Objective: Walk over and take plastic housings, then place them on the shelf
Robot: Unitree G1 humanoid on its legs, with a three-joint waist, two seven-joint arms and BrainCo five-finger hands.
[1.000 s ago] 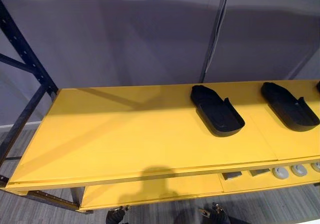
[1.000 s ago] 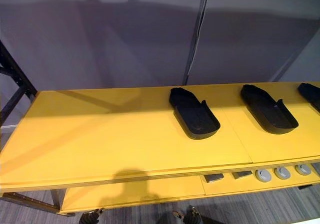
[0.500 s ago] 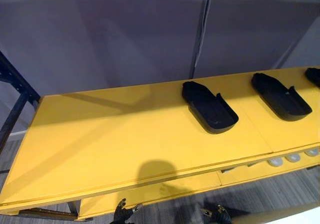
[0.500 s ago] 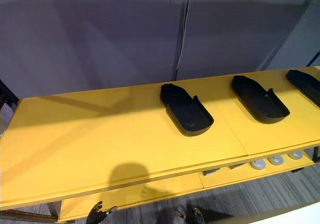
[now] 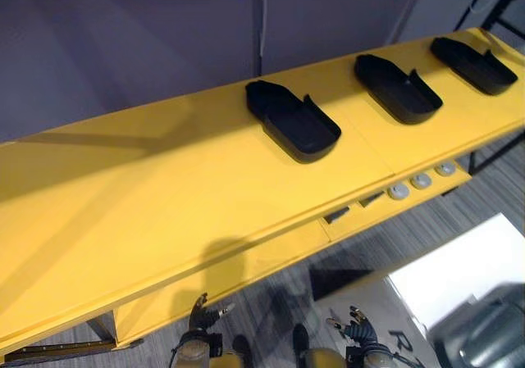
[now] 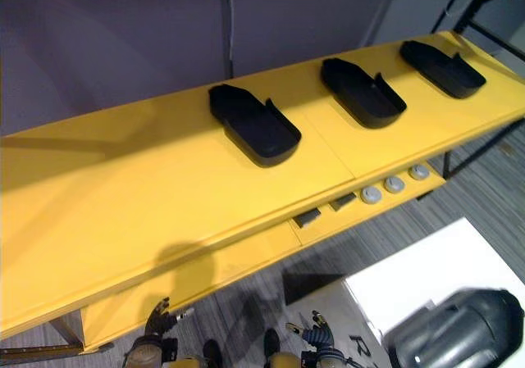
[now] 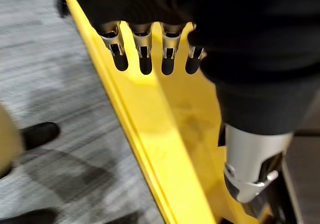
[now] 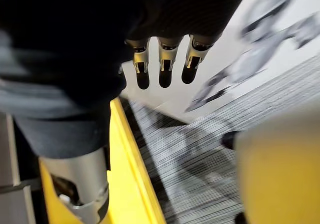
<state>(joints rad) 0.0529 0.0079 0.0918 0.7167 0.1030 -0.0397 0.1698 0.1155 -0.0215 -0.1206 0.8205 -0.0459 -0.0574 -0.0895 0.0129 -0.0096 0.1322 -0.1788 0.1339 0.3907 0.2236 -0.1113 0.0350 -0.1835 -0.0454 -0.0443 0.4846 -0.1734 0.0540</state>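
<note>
Three black plastic housings lie in a row on the yellow shelf top (image 5: 164, 196): one near the middle (image 5: 294, 122), one further right (image 5: 398, 89), one at the far right end (image 5: 474, 65). My left hand (image 5: 201, 315) hangs low in front of the shelf's front edge, its fingers (image 7: 145, 54) straight and holding nothing. My right hand (image 5: 354, 329) hangs beside it over the floor, its fingers (image 8: 162, 59) relaxed and empty. Both hands are well below and short of the housings.
The lower yellow shelf (image 5: 246, 261) carries small dark blocks (image 5: 336, 215) and grey round parts (image 5: 421, 181). A white surface (image 5: 467, 270) with a dark grey rounded object (image 6: 459, 335) stands at the lower right. A grey wall with a dark upright post (image 5: 262, 15) backs the shelf.
The camera has swung right and tilted: the whole shelf has shifted left, the third housing and the white surface have come into view. The hands still hang low and empty.
</note>
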